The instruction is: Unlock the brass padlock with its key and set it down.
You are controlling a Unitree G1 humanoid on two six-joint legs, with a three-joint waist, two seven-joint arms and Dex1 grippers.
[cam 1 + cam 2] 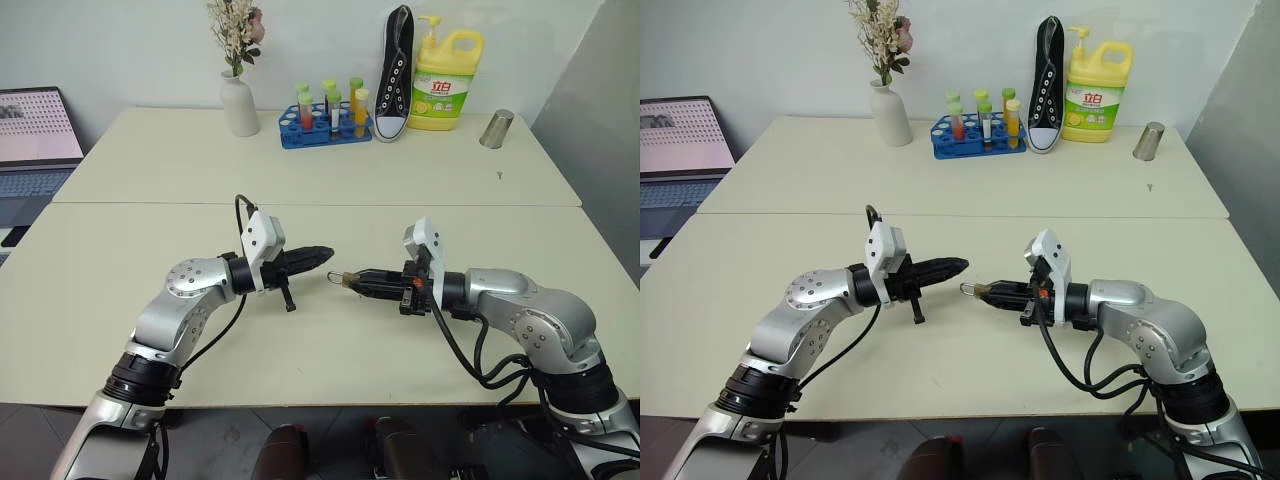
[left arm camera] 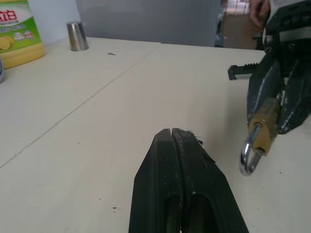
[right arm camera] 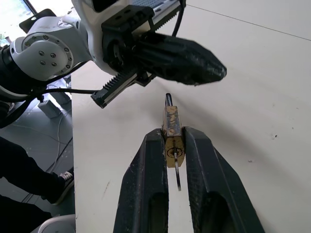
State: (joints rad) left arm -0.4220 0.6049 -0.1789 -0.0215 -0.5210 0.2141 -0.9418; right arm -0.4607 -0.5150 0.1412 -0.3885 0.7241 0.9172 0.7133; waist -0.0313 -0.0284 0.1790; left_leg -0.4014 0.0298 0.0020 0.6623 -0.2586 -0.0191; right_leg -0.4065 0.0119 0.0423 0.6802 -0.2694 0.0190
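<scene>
Facing each other above the table (image 1: 120, 230), the two grippers point tip to tip with a short gap between them. The right gripper (image 3: 174, 145) clamps the brass padlock (image 3: 172, 133) by its body, shackle toward the left gripper (image 1: 325, 254), whose fingers are pressed fully together and hold nothing. The key (image 3: 177, 177) sits in the keyhole on the padlock's rear face, pointing back between the right fingers, away from the left gripper

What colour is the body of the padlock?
Brass gold; the padlock shows best in the right wrist view.
</scene>
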